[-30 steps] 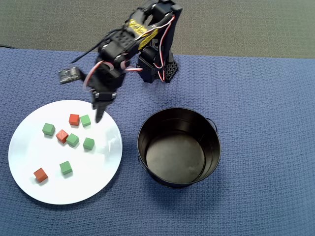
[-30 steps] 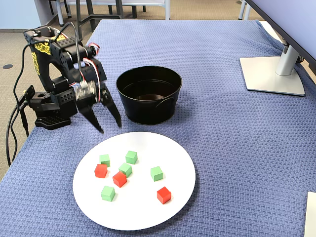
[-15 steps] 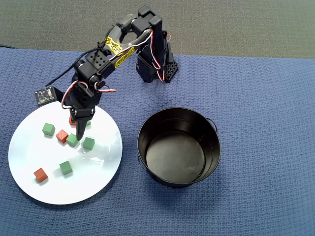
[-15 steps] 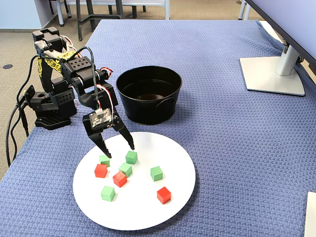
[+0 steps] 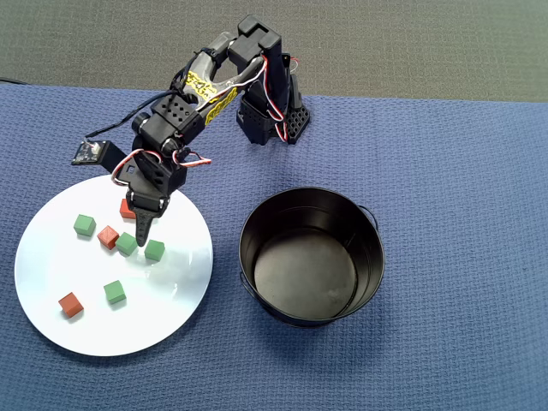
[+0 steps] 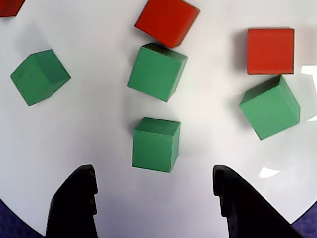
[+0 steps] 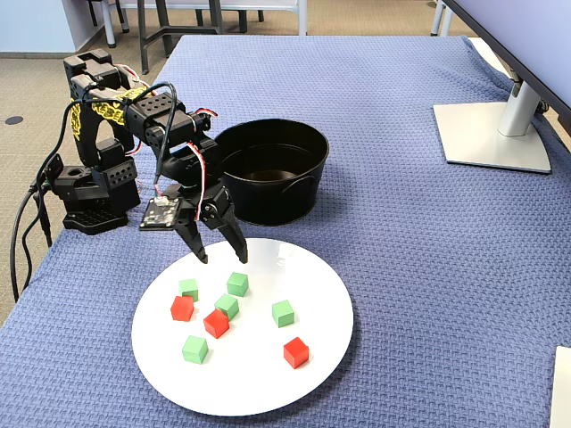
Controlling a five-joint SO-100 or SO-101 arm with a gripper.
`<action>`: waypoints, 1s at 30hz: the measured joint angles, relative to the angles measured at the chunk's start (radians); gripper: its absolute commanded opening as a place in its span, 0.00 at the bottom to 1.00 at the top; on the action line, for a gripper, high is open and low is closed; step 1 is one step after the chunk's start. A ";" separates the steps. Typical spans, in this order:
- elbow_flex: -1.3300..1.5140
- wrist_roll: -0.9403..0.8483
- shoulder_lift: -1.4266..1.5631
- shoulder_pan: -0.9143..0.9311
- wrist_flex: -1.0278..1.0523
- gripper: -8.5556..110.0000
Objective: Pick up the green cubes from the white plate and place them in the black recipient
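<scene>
The white plate (image 5: pixel 163 300) (image 7: pixel 250 374) lies on the blue cloth and holds five green cubes mixed with three red ones. My gripper (image 7: pixel 222 259) (image 5: pixel 141 235) (image 6: pixel 153 178) hovers open over the plate's edge nearest the arm, holding nothing. In the wrist view one green cube (image 6: pixel 155 145) (image 7: pixel 237 283) (image 5: pixel 154 250) lies just ahead of the fingertips, centred between them and untouched. Other green cubes (image 6: pixel 157 72) (image 6: pixel 270 106) (image 6: pixel 39 77) lie beyond and to the sides. In the overhead view the arm hides one green cube. The black recipient (image 5: pixel 248 257) (image 7: pixel 268 201) stands beside the plate.
Red cubes (image 6: pixel 167 20) (image 6: pixel 270 51) sit close to the green ones; another red cube (image 7: pixel 296 352) lies near the plate's front. The arm base (image 5: pixel 270 120) stands behind the plate. A monitor foot (image 7: pixel 491 134) is at the far right of the fixed view.
The gripper came down from above the cloth to the plate, then shifted slightly toward the bucket side, staying open. No cube has moved.
</scene>
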 measured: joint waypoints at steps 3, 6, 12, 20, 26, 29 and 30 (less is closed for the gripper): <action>-0.002 0.072 -0.040 -0.015 0.008 0.26; -0.017 0.103 -0.077 -0.025 0.011 0.26; -0.103 0.132 -0.158 -0.025 0.025 0.26; -0.163 0.138 -0.222 -0.037 0.037 0.26; -0.202 0.137 -0.270 -0.058 0.037 0.24; -0.235 0.121 -0.310 -0.067 0.051 0.23; -0.242 0.112 -0.318 -0.069 0.054 0.23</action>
